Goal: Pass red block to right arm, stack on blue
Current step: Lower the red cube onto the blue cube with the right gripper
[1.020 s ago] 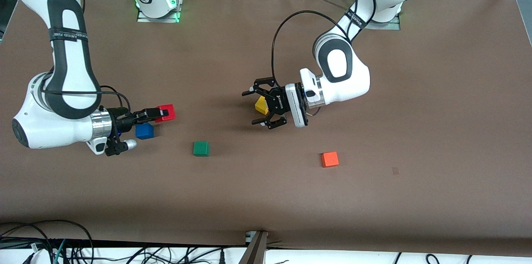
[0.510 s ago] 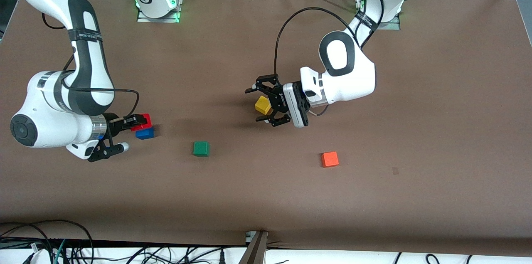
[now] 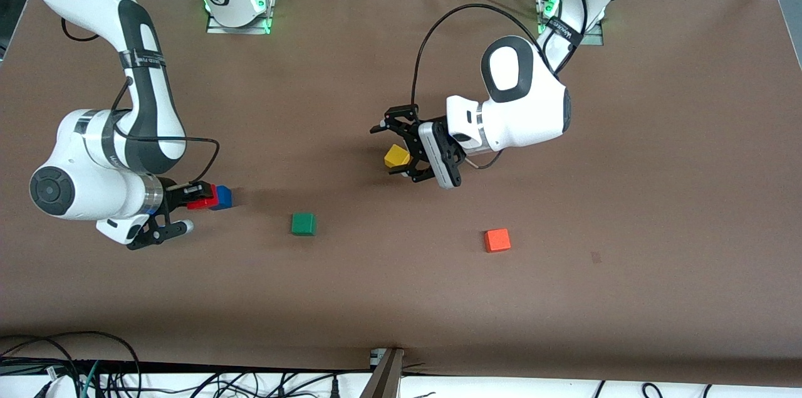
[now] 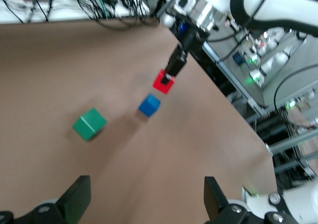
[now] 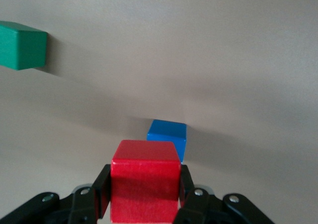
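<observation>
My right gripper (image 3: 199, 196) is shut on the red block (image 3: 204, 198), which hangs well above the table near the blue cube (image 3: 223, 197), on the side toward the right arm's end. The right wrist view has the red block (image 5: 145, 178) clamped between both fingers (image 5: 103, 190), with the blue cube (image 5: 167, 134) on the table just ahead of it. In the left wrist view the red block (image 4: 164, 81) and the blue cube (image 4: 149, 105) stand apart. My left gripper (image 3: 393, 148) hangs open and empty over mid-table, its fingertips (image 4: 78, 203) spread wide.
A yellow block (image 3: 396, 156) lies on the table under the left gripper. A green cube (image 3: 303, 224) sits nearer the front camera between the arms, and an orange cube (image 3: 497, 240) toward the left arm's end. Cables run along the table's front edge.
The right gripper has carried the red block back toward the right arm's end and lower, from past the blue cube to close beside it. The left arm has drawn back slightly, still open.
</observation>
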Robot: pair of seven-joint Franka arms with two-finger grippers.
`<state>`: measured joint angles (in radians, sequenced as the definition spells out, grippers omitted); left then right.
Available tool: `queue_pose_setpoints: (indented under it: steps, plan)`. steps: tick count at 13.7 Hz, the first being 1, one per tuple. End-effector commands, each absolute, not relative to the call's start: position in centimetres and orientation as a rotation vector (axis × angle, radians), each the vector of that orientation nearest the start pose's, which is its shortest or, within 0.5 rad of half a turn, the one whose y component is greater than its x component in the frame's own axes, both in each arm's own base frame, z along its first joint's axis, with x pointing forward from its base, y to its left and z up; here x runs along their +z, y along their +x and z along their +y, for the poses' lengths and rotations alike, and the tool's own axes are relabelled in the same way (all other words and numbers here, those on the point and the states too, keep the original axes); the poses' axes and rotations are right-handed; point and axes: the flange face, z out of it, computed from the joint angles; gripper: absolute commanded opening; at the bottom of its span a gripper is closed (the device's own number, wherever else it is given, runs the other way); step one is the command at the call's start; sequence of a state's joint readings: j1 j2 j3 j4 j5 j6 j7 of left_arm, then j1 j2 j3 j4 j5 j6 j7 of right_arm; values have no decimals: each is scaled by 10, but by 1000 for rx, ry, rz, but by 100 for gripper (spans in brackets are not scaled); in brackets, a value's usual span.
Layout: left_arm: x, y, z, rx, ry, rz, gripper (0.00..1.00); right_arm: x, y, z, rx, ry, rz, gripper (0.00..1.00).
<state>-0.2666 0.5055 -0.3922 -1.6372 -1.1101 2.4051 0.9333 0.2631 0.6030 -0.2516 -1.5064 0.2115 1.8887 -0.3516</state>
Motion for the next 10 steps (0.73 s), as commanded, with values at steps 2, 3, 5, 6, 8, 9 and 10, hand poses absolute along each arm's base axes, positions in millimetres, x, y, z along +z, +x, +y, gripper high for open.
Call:
queue_pose_setpoints:
  steps: [2,3,5,6,8,9,10]
  plan:
    - [400,578,-378,253,2066,-836,100,308,655,40,212,-3068,-500,1]
    - [411,576,-374,202,2093,-856,100,305,652,38,199,-3077,-508,1]
    - [430,573,-370,99,2166,-891,100,302,650,39,200,-3087,-521,1]
    - [439,571,-368,31,2208,-879,100,301,649,41,203,-3086,-525,1]
    - [462,566,-354,-75,2317,-848,100,299,645,40,184,-3088,-524,2]
    - [473,567,-338,-118,2392,-803,100,296,641,40,163,-3090,-522,2]
    - [488,563,-326,-150,2454,-745,100,293,636,46,144,-3090,-537,2]
